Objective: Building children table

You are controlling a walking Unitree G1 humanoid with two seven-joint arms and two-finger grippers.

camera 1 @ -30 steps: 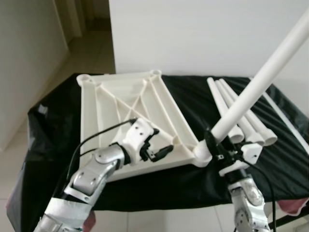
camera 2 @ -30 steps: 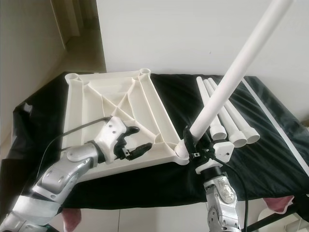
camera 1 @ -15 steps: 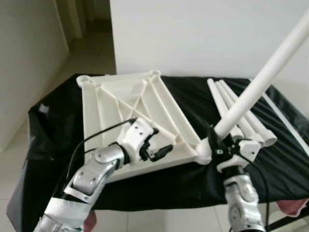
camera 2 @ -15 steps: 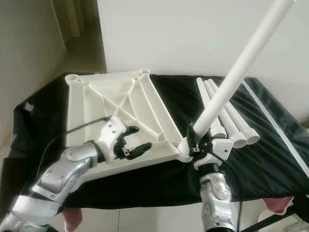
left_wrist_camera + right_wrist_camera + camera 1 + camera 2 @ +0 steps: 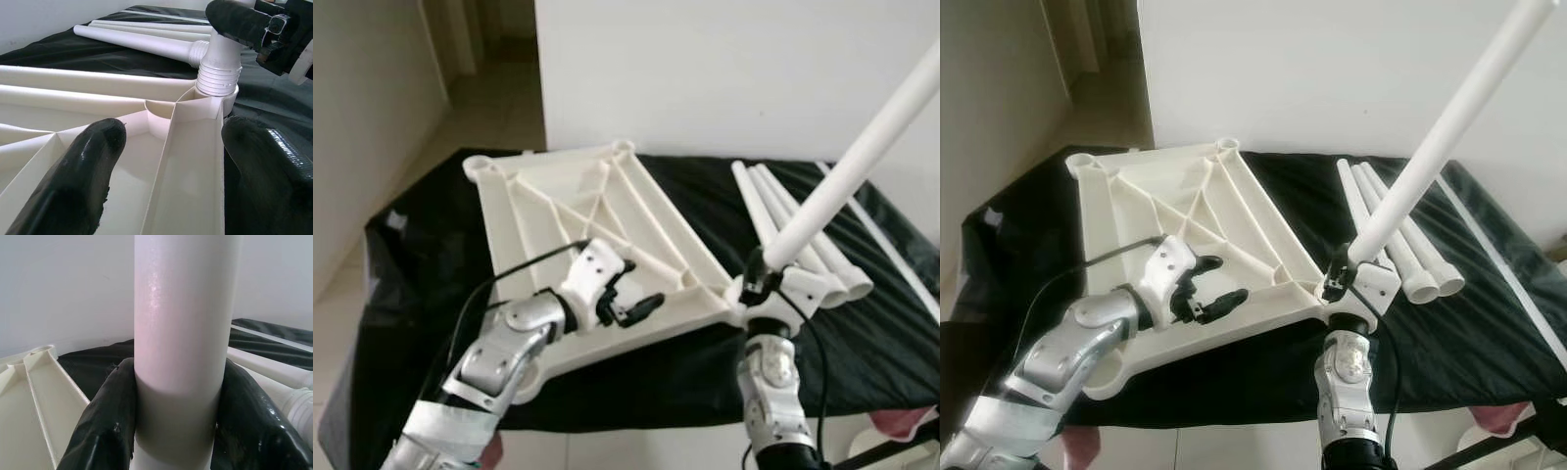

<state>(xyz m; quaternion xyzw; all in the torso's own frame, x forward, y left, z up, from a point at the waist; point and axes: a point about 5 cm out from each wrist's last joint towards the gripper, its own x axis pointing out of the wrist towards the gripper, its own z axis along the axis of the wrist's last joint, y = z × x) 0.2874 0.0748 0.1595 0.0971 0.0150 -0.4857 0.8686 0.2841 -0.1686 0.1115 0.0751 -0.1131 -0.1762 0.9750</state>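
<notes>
White plastic everywhere: the tabletop (image 5: 592, 230) lies upside down on a black cloth (image 5: 421, 264), ribs up, and one leg (image 5: 847, 166) stands slanted in the corner socket (image 5: 215, 90) nearest the right arm. The right gripper (image 5: 762, 279) has its two fingers (image 5: 105, 426) clamped on that leg, one on each side, just above the threaded end that sits in the socket. The left gripper (image 5: 631, 302) rests over the tabletop's near edge with its fingers (image 5: 80, 171) spread apart; a rib runs between them toward the socket ahead, and they hold nothing. Beyond the clamped fingers, three loose legs (image 5: 1400, 245) lie side by side on the cloth, and a thin white strip (image 5: 1508, 274) lies past them.
</notes>
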